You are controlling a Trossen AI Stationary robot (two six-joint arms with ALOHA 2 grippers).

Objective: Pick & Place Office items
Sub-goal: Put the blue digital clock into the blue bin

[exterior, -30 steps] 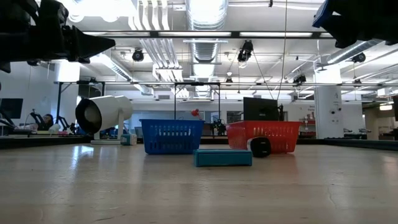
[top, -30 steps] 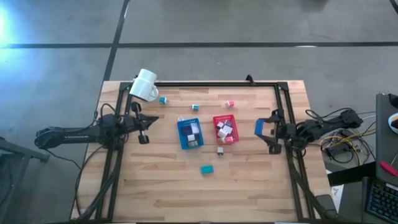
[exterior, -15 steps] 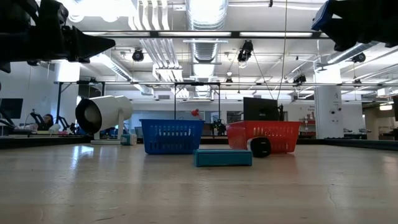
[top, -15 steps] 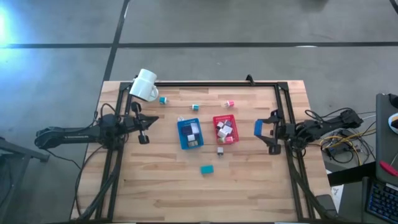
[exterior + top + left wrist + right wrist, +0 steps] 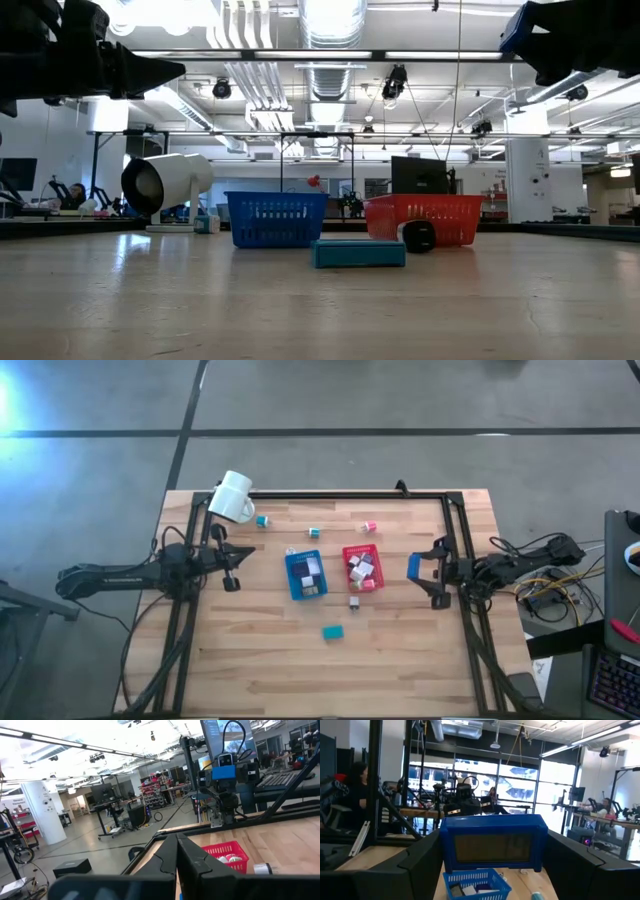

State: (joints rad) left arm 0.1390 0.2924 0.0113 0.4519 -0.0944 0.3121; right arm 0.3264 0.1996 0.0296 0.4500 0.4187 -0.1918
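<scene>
On the wooden table, the two plastic mesh trays sit side by side in the middle: the blue tray on the left and the red tray on the right, each already with several small blocks inside. A large white mug lies on its side at the far left corner.

At the right edge, the right pincer hangs above the table with its fingers wide apart around a flat dark blue rectangular block; the block sits between them, so it seems gripped. The left pincer waits at the left side, fingers together and empty.

Loose office items remain: a teal flat block in front of the trays, a small grey piece just beside the red tray, and small teal, teal-white and pink pieces behind.

The risk, I think, is in the release. The blue block is wide against a tray already quite full, so it may catch the rim or rest on other pieces and tip out.
</scene>
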